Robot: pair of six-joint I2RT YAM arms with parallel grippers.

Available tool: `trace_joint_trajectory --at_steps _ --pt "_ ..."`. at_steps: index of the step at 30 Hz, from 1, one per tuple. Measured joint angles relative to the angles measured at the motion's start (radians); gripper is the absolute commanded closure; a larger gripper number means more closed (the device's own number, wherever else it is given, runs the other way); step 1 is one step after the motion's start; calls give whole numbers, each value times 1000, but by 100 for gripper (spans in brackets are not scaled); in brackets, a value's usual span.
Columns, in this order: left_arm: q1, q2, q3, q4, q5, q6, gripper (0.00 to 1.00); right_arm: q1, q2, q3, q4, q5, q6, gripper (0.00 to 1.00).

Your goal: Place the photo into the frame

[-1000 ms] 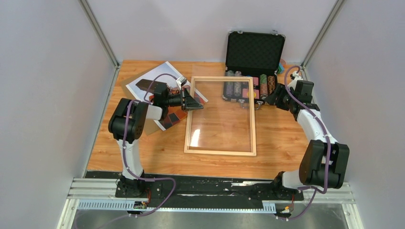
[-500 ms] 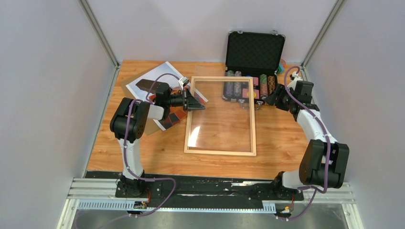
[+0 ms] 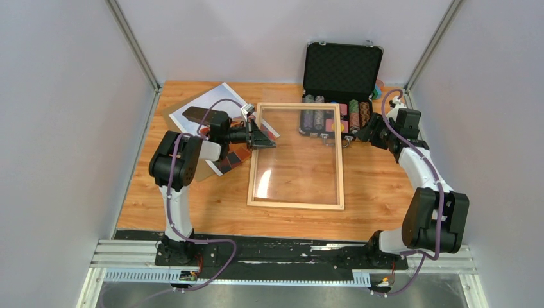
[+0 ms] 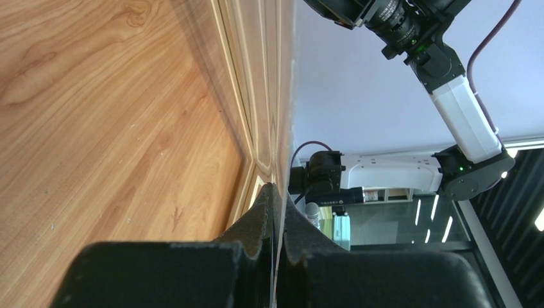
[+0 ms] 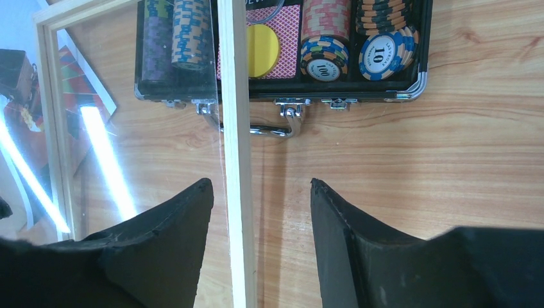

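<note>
**A:** Room around the frame (image 3: pixel 296 205)?

**B:** Plenty on the near side and to the right, with bare table (image 3: pixel 192 205) down to the near edge. Tight at the far right corner, which overlaps the left part of the chip case (image 3: pixel 342 64). Cannot tell whether resting on the case or raised over it.

**A:** And on the left?

**B:** Crowded. Left gripper (image 3: pixel 266 142) pinched narrow on the clear pane's edge, just inside the left rail near the far corner. In the left wrist view, fingers (image 4: pixel 260 218) nearly together on the thin edge. Beyond that, the photo (image 3: pixel 208 101) at the far left of the table, lying askew on the backing board (image 3: pixel 205 171) and partly hidden under the left arm (image 3: pixel 173 160).

**A:** Right side?

**B:** Right gripper (image 5: pixel 260 184) spread wide, holding nothing. Right rail between the fingers in the wrist view. Touching it or above it: cannot tell. Just beyond, the case's metal handle (image 5: pixel 292 125).

**A:** Materials?

**B:** Thin, pale wood rails around a clear pane, streaked with bright strip-light glare. Orange-brown grained tabletop. Black case with an upright, foam-lined lid and striped chips (image 5: pixel 385 54) stacked in rows. Pale grey walls (image 3: pixel 64 128) closing in on three sides.
</note>
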Motion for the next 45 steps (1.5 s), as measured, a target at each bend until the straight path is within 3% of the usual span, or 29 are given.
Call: trace_joint_trajectory --at_steps 20,45 --pt "0 3 7 -30 0 37 100 0 0 -1 0 -2 0 44" --pt "-4 3 34 -190 -13 158 100 0 16 -2 0 -17 0 44"
